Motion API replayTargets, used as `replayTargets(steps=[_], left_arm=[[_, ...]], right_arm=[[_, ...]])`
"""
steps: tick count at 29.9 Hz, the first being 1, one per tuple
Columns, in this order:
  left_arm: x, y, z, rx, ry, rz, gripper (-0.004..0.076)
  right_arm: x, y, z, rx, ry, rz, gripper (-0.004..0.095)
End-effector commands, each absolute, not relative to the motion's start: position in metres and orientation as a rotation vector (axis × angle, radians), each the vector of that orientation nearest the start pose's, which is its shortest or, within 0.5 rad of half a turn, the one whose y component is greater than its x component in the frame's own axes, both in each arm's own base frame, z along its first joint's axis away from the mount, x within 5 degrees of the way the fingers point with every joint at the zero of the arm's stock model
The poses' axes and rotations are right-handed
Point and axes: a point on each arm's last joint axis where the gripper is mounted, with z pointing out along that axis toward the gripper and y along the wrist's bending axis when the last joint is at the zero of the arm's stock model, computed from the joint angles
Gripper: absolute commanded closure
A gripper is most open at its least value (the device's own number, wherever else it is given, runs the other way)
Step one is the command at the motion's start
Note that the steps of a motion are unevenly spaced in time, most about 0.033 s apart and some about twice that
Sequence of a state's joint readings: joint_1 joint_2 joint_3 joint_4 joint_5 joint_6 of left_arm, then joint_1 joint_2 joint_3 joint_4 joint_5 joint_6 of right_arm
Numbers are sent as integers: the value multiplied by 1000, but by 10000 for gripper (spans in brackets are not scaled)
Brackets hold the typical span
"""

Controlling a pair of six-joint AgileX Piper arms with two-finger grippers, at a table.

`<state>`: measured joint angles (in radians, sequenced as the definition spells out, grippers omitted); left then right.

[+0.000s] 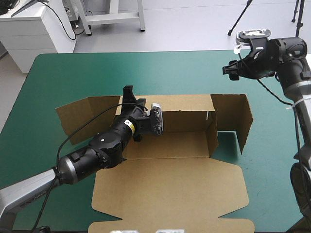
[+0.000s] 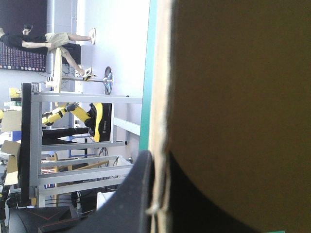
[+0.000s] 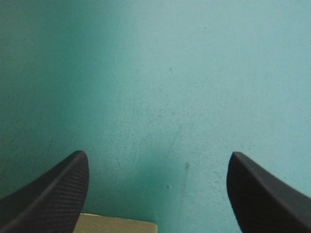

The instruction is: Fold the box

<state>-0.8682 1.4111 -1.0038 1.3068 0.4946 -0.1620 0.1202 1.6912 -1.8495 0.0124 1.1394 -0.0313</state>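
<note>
The box (image 1: 170, 145) is seen near the middle of the table (image 1: 58, 73), on the teal-green cover. It is a half-formed open tray of plain matte brown board with cut edges and rounded tabs. The tray floor (image 1: 192, 141) is shown as bare board, and the left arm's wrist is held over its left part.

The rear wall (image 1: 184, 114) is raised along the far side. The right side wall (image 1: 213, 133) is raised too, and an outer flap (image 1: 239, 119) beyond it is stood upright and bent at a crease. The left flap (image 1: 87, 119) is splayed toward the table's left edge and is lifted off the cover. The lid (image 1: 170, 194) is laid flat toward the near edge.

The left gripper (image 1: 129, 95) is clamped on the top edge of the rear wall at its left end. In the left wrist view the pale, rough cut edge of the board is pinched between the black fingers (image 2: 129, 199), one on each face, and one face of the board fills the view ahead.

The right gripper (image 3: 156, 162) is held raised over the far right part of the table, clear of the box. Its fingers, of a woven-looking texture, are spread wide. Faintly scuffed cover is seen ahead of it, and a small corner of board is seen just under it.
</note>
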Motion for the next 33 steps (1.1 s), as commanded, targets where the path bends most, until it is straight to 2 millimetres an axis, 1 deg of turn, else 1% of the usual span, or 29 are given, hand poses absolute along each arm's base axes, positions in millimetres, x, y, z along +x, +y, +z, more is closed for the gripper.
replayTargets(steps=[1, 8, 9, 20, 24, 29, 31, 33], left_arm=[[230, -206, 331, 1455, 1338, 643, 734], [230, -207, 332, 1454, 1316, 656, 734], [230, -207, 332, 1447, 1323, 650, 734], [230, -206, 333, 1427, 1332, 649, 734], [231, -206, 333, 1423, 1335, 650, 734], [231, -206, 333, 1423, 1335, 650, 734], [231, -206, 333, 1423, 1335, 650, 734], [231, -206, 333, 1423, 1335, 650, 734]], right_arm=[[357, 38, 430, -174, 2385, 95, 178], [364, 43, 400, -211, 2493, 154, 178], [364, 44, 396, -237, 2516, 164, 178], [356, 48, 379, -297, 2633, 228, 184], [351, 48, 376, -322, 2644, 223, 183], [339, 48, 381, -352, 2631, 229, 183], [333, 47, 377, -355, 2636, 228, 183], [327, 46, 370, -365, 2654, 226, 183]])
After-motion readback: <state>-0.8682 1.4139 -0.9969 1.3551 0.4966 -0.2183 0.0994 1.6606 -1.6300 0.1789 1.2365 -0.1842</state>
